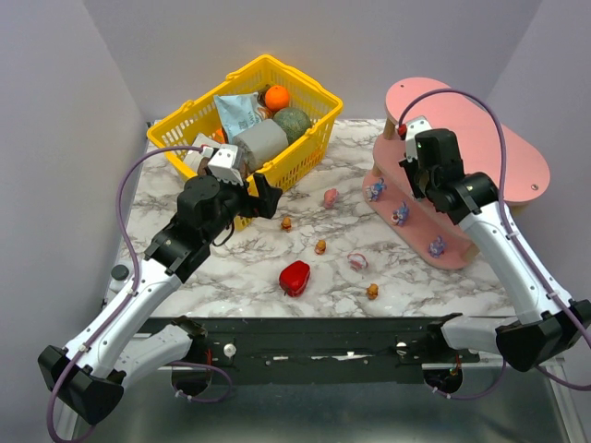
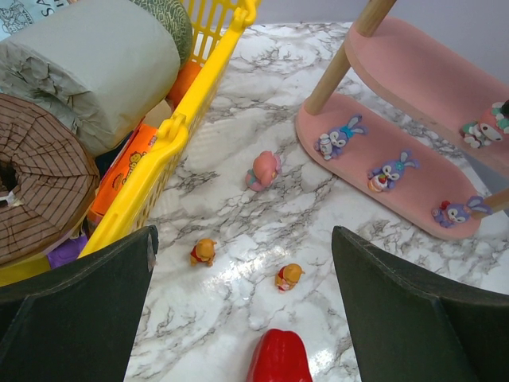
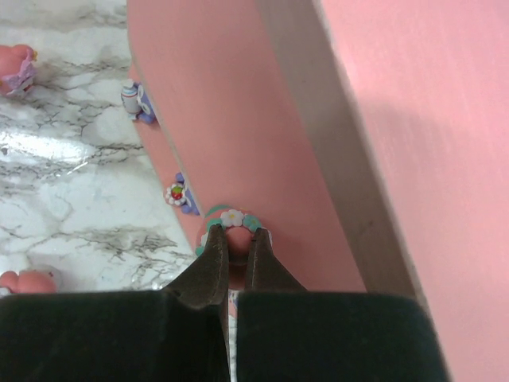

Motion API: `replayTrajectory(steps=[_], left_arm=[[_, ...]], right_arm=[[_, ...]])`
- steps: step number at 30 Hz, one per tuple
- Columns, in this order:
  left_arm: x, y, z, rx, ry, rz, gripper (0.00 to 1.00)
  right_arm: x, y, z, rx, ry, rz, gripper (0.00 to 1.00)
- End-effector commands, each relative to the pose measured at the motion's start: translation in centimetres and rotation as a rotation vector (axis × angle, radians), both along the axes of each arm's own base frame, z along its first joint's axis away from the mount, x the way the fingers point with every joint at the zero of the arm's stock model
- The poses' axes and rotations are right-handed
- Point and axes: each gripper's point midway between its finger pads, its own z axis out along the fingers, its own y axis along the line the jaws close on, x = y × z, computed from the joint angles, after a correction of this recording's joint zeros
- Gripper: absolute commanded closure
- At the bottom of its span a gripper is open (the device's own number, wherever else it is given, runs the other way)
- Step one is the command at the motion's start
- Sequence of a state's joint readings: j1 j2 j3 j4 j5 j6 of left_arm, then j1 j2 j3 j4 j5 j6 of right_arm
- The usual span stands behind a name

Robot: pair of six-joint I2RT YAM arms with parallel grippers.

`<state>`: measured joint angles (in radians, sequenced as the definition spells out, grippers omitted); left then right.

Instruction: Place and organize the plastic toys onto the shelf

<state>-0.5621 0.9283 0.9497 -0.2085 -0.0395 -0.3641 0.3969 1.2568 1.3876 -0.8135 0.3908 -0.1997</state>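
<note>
The pink shelf [image 1: 517, 161] stands at the right. Three purple-blue toys [image 1: 401, 215] sit along its bottom board [image 2: 350, 171]. My right gripper [image 1: 408, 172] points down at the middle board [image 3: 238, 119], shut on a pink toy with a flower crown [image 3: 232, 218] at that board's edge. On the marble lie a pink toy [image 1: 331, 197], a pink toy with a ring [image 1: 357, 261] and three orange-brown toys [image 1: 320, 246]. My left gripper [image 1: 266, 197] hangs open and empty beside the basket, with two orange toys [image 2: 289, 276] on the table below its wide jaws [image 2: 242, 235].
A yellow mesh basket [image 1: 319, 89] of groceries stands at the back left, close to my left gripper's fingers [image 2: 87, 302]. A glossy red pepper [image 1: 295, 277] lies mid-table near the front. Grey walls close in the left, back and right.
</note>
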Motion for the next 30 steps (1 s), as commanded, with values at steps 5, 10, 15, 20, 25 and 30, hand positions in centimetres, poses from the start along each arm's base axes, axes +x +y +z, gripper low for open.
replayTrajectory(steps=[5,10,15,20,25,30], left_arm=[[0.1,0.1,0.2,-0.006,-0.011,-0.001,0.01],[0.1,0.1,0.1,-0.004,-0.008,0.001,0.01],[0.2,0.1,0.2,-0.004,-0.012,0.002,0.01],[0.3,0.0,0.4,-0.005,-0.013,0.002,0.01],[0.3,-0.1,0.5,-0.007,-0.015,-0.002,0.01],[0.3,-0.1,0.5,-0.008,-0.014,-0.002,0.01]], right_arm=[[1.8,-1.0,0.0,-0.044,-0.065,-0.053,0.99],[2.1,-1.5,-0.7,-0.083,-0.058,-0.066,0.99],[2.3,-1.6,-0.5,-0.091,-0.067,-0.069,0.98],[2.3,-1.4,-0.2,-0.093,-0.076,-0.049,0.88],[2.2,-1.2,0.2,-0.079,-0.084,-0.037,0.81],[2.1,-1.3,0.5,-0.077,-0.091,-0.040,0.79]])
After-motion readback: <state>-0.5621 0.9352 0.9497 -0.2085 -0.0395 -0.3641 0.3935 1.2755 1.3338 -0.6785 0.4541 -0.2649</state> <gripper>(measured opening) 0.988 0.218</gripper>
